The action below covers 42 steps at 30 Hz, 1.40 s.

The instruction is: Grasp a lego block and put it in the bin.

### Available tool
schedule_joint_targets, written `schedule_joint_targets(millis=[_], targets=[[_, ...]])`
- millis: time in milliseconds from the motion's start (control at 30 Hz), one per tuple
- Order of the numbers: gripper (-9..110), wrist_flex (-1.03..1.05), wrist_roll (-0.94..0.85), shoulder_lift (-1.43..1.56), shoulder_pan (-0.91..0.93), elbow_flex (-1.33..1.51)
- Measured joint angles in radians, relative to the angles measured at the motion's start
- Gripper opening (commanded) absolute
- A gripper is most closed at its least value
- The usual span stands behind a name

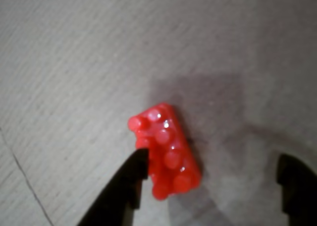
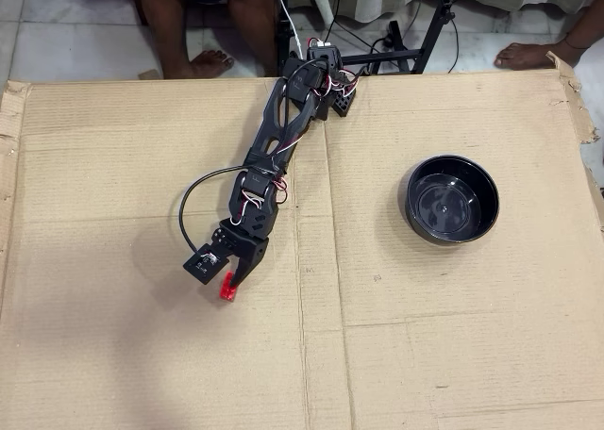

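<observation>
Since the lego block [image 1: 166,151] sits flat on the cardboard sheet [image 2: 113,355] with studs up, the arm comes at it from above, gripper [image 1: 218,181] low over it. Fingers are spread wide: in the wrist view one dark fingertip [image 1: 131,179] at 7 o'clock touches or just overlaps the brick's long side, the other [image 1: 296,184] at 4 o'clock stands well apart from it, nothing clamped yet. Brick lies skewed, its long axis running roughly 11 to 5 o'clock, so it looks off-centre in the gap, hugging one finger; my read is closing would push it across before it pinches. Overhead view puts the brick at about 7 o'clock of frame centre, right at the gripper tip. Bin [image 2: 452,199] is at roughly 3 o'clock from centre, well apart, empty, open side up so a drop from above works. Grasp step, transfer not begun.
</observation>
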Motion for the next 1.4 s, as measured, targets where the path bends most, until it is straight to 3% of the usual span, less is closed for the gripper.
schedule_joint_targets(millis=[200, 500, 933, 1133, 1400], targets=[[28, 0.000, 0.000, -0.008, -0.035, 0.000], [0, -0.006, 0.008, -0.035, -0.038, 0.006], [0, 0.003, 0.008, -0.025, -0.025, 0.009], [0, 0.181, 0.008, 0.150, -0.035, 0.054], [0, 0.397, 0.008, 0.471, -0.192, 0.172]])
